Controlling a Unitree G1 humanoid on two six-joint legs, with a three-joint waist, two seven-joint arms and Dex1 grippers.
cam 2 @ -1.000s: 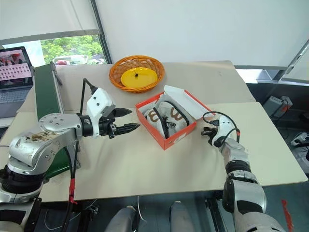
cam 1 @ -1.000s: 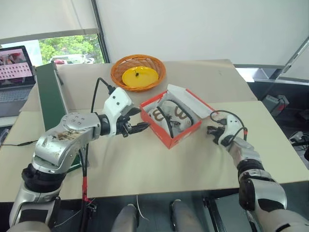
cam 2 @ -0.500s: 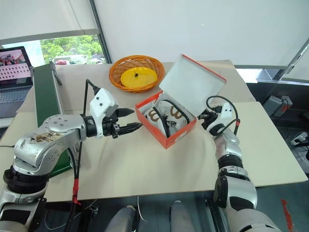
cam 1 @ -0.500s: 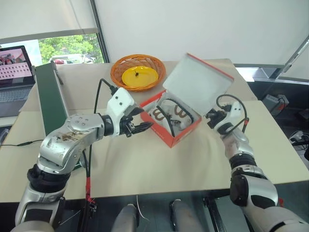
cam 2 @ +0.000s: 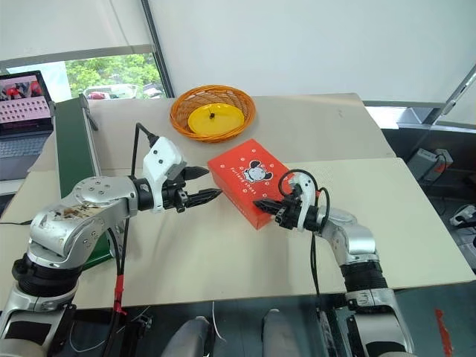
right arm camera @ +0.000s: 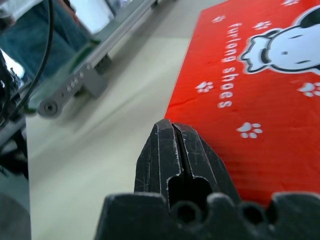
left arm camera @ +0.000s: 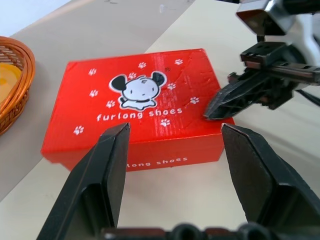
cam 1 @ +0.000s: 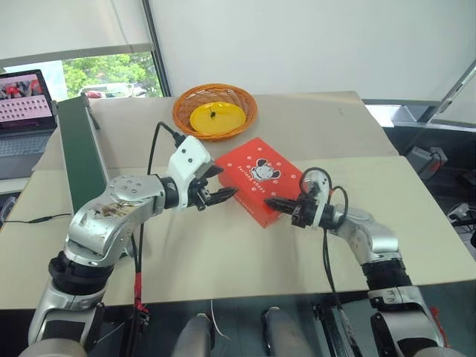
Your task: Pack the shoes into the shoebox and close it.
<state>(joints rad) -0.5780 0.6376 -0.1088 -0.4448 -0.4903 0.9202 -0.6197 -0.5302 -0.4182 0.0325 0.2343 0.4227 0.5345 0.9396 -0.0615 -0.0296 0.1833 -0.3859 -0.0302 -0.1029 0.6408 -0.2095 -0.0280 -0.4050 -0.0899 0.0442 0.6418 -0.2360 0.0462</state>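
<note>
- Step: closing the box (cam 1: 259, 181); lid lies flat on top, shoes not visible, judged to be inside
- Box sits mid-table (cam 1: 223, 260), in front of the basket (cam 1: 214, 109), between the two grippers
- Right gripper (cam 2: 269, 205): fingers pressed together, nothing held, tips at the box's near right corner, about at the lid's top edge; contact looks likely, can't confirm
- Left gripper (cam 1: 225, 195): fingers apart, empty, pointing at the box's left side, just beside it, not touching
- In the left wrist view the box shows between the open fingers (left arm camera: 107, 170), with the right gripper at its corner
- Judgement: task almost done; lid is down but may not be fully seated
- Next move probably calls for a light downward press along the lid's front edge with the closed right tips, left gripper bracing the far side so the box doesn't slide
- Risk: light cardboard on a smooth top will skid or turn if pushed sideways; lid may spring back up
- Box: red-orange cardboard, rectangular, flat lid, slight creases near the right corner; white paw prints, a cartoon dog and white lettering on top and front
- Table: matte beige board, seams between panels
- Basket: round orange wicker with a yellow plate (cam 1: 215, 117) inside, well apart from the box
- Grippers: black hard plastic, tapered fingers, ridged inner faces
- Laptop (cam 1: 26, 111) at far left, clear of the work
</note>
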